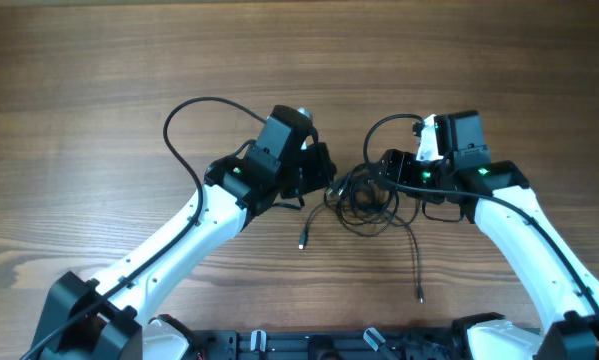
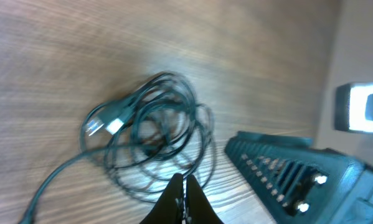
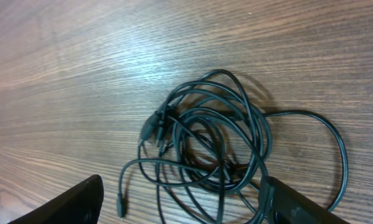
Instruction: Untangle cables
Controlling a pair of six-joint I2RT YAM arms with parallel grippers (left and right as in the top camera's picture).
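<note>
Your left gripper [image 2: 183, 183] sits closed at the edge of the cables [image 1: 364, 200]; whether it pinches a strand is unclear. Your right gripper [image 3: 181, 193] hangs at their opposite side, fingers spread wide.

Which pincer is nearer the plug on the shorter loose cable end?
Left. In the overhead view the shut left pincer sits just up-right of the small black cable plug; the open right pincer lies beyond the black cable tangle, farther away.

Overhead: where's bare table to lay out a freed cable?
Free: the far strip of table beyond the left arm and right arm, and the wood outboard of the left arm. Crowded: the centre, where the cables bunch between left gripper and right gripper, ends trailing nearward.
</note>
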